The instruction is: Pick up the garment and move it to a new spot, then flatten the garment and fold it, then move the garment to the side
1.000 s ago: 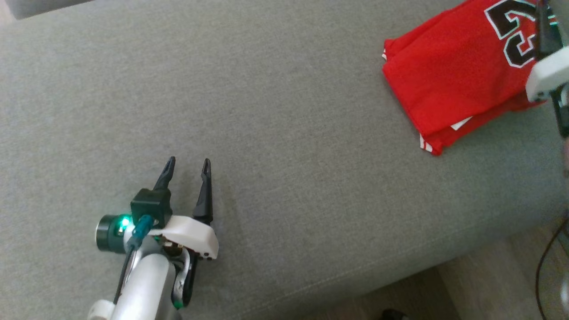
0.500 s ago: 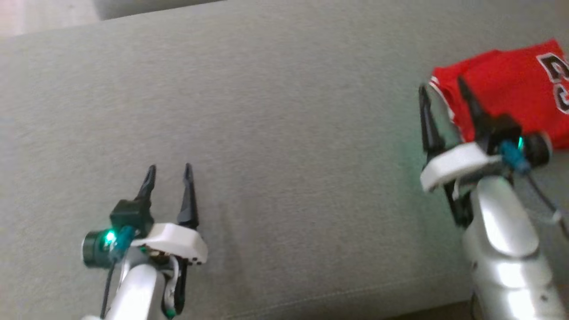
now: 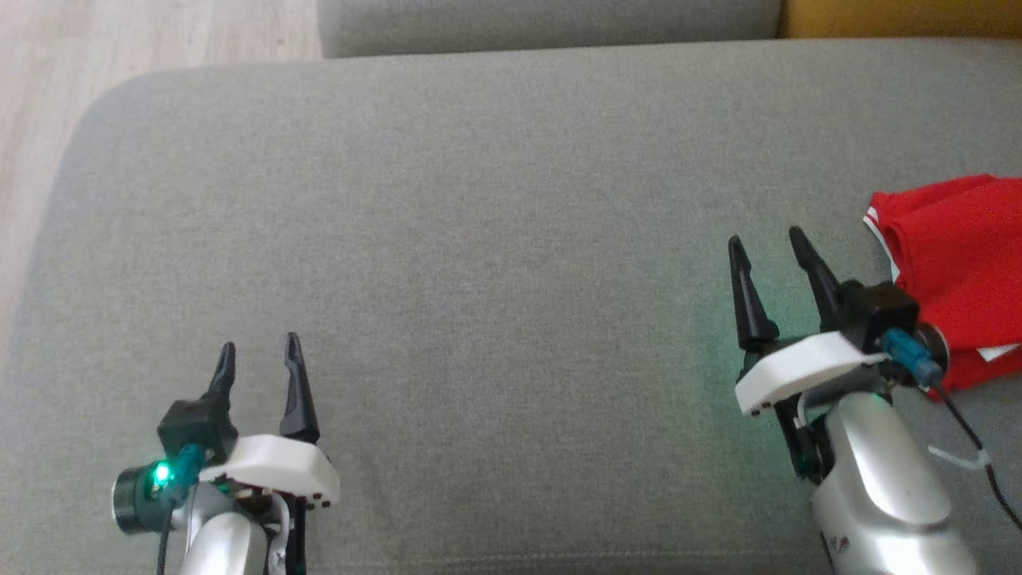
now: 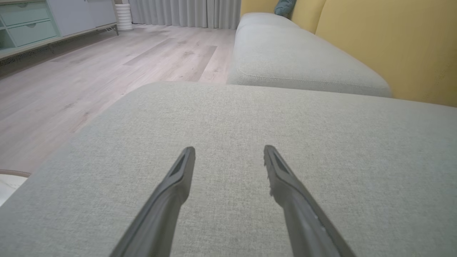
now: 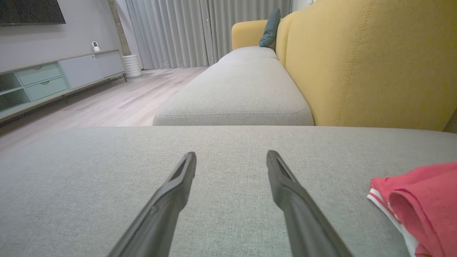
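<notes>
The red jersey [image 3: 962, 239] is seen lying in folded layers on the grey sofa seat cushion [image 3: 479, 200], at the right edge of the head view, with a white-striped trim shown along the edge that faces the middle of the cushion. The right gripper [image 3: 764, 236] is held just beside the jersey, on its left, above bare cushion; its two dark fingers [image 3: 750, 303] are spread apart and nothing is held between them. Whether the wrist housing touches the fabric cannot be told from the head view. In the right wrist view the jersey is found at the lower right, clear of both fingertips, and its rolled fold and striped hem are turned toward the camera. The left gripper [image 3: 259, 343] is placed well apart from the jersey, low at the left of the head view, over the same cushion; its fingers [image 4: 171, 192] are likewise parted, with only grey fabric seen in the gap. A green light is lit on each wrist. Beyond the seat, a second grey cushion [image 5: 235, 92] is lined up along a yellow backrest [image 5: 375, 64], on which a teal pillow [image 5: 270, 28] is propped at the far end. A wooden floor [image 4: 89, 71], pale curtains [image 5: 178, 32] and a low cabinet [image 5: 53, 78] are shown to the left
</notes>
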Controlling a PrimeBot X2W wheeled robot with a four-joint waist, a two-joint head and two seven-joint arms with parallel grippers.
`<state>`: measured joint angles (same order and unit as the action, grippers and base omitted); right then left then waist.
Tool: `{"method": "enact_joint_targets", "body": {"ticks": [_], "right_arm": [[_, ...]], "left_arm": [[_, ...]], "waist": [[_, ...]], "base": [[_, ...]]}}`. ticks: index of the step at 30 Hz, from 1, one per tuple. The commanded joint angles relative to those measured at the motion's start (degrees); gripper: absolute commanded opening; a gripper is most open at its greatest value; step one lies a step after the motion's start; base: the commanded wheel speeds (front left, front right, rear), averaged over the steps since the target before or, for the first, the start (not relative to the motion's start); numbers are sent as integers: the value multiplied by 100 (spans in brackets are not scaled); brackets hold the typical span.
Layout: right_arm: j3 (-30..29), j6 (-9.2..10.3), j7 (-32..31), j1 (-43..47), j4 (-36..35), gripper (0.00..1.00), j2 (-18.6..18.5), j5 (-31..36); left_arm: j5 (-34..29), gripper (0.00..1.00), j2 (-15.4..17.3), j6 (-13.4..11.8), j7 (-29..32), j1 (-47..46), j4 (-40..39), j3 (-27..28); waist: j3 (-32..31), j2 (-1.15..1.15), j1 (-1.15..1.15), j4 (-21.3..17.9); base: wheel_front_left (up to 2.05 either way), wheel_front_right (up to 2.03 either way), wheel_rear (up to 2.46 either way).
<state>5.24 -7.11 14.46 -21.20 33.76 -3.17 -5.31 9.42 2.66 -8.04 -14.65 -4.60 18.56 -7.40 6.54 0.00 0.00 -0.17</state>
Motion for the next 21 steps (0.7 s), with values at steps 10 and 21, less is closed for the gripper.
{"method": "enact_joint_targets", "body": {"ticks": [10, 21], "right_arm": [[-1, 1, -45, 522, 294, 0, 22, -139], [-99, -2, -217, 600, 114, 0, 23, -830]], "left_arm": [[258, 0, -3, 163, 26, 260, 340, 75], [905, 0, -1, 274, 195, 225, 279, 182]], "waist": [[-245, 0, 0, 83], [-277, 0, 0, 78]], "base": [[0, 0, 0], [0, 0, 0]]}}
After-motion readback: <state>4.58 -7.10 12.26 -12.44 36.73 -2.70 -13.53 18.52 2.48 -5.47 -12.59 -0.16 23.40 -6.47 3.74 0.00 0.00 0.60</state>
